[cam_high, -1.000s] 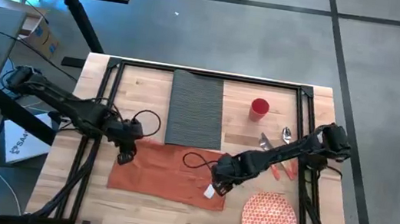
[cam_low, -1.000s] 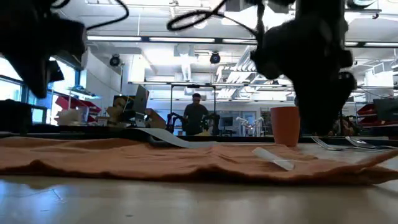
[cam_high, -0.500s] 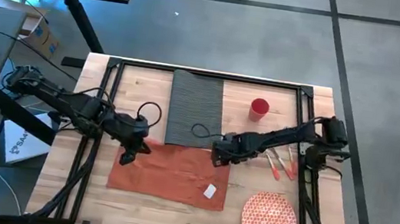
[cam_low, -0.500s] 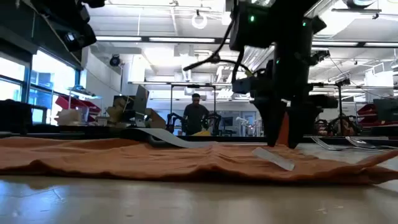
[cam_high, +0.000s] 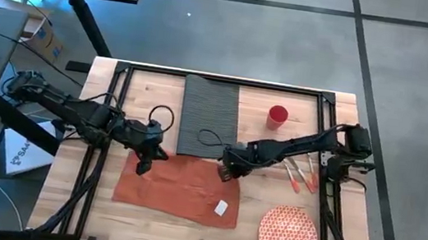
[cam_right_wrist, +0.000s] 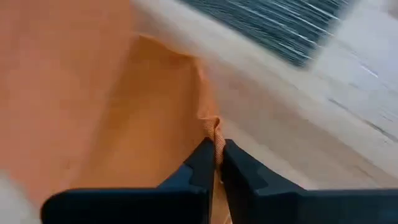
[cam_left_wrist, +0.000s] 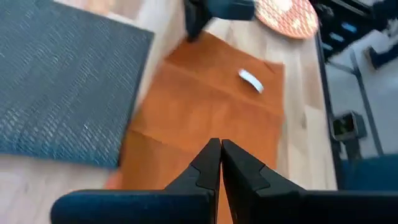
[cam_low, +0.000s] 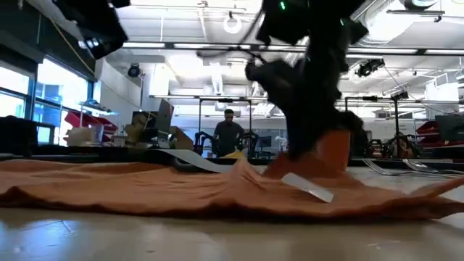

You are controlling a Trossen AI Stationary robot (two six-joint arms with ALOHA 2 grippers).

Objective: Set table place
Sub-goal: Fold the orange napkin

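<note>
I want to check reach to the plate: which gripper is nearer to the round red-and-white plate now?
The right. The right gripper pinches the orange napkin's corner beside the placemat, diagonally away from the plate. The left gripper is at the napkin's opposite corner, farther away.

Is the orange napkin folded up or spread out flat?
Spread out, not flat: the right gripper pinches one corner of the napkin.

Dark lettering on the white item at the left, and a white label on the napkin.

Napkin (cam_high: 180, 188): matt orange cloth (rumpled). Placemat (cam_high: 209, 116): ribbed grey weave. Table (cam_high: 152, 87): smooth pale wood. Plate (cam_high: 287, 237): glossy.
</note>
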